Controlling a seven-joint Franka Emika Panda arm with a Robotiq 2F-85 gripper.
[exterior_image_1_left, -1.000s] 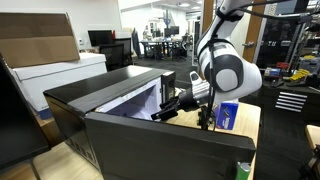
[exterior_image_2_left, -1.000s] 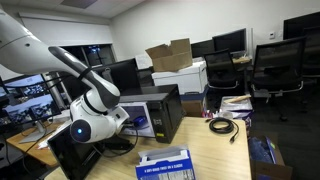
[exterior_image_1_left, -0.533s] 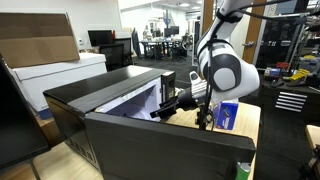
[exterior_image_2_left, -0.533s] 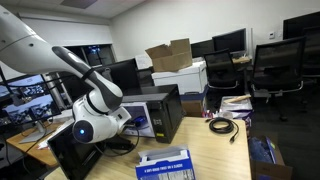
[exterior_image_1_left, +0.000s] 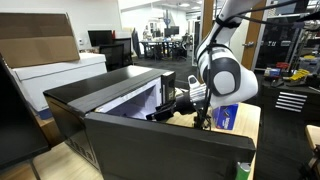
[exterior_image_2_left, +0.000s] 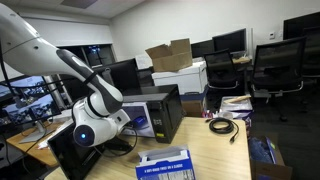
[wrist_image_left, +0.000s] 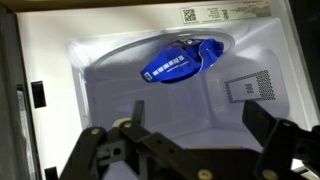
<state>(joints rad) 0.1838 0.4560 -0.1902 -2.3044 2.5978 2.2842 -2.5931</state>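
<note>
My gripper (wrist_image_left: 185, 138) is open and empty, and it points into the open cavity of a black microwave (exterior_image_1_left: 105, 88), which also shows in an exterior view (exterior_image_2_left: 162, 108). In the wrist view a blue packet (wrist_image_left: 180, 62) with white print lies on the glass turntable (wrist_image_left: 110, 62) near the front of the white cavity, well apart from my fingers. In an exterior view my gripper (exterior_image_1_left: 162, 110) sits at the cavity mouth, above the swung-open door (exterior_image_1_left: 160, 145).
A blue-and-white box (exterior_image_1_left: 227, 115) stands on the wooden table beside the arm and also shows in an exterior view (exterior_image_2_left: 165, 165). A black coiled cable (exterior_image_2_left: 222, 124) lies on the table. A white storage box (exterior_image_2_left: 180, 75) with a cardboard box (exterior_image_2_left: 168, 55) stands behind, among office chairs and monitors.
The arm has shifted slightly, with the gripper edging a little towards the microwave cavity. The blue packet has not moved.
</note>
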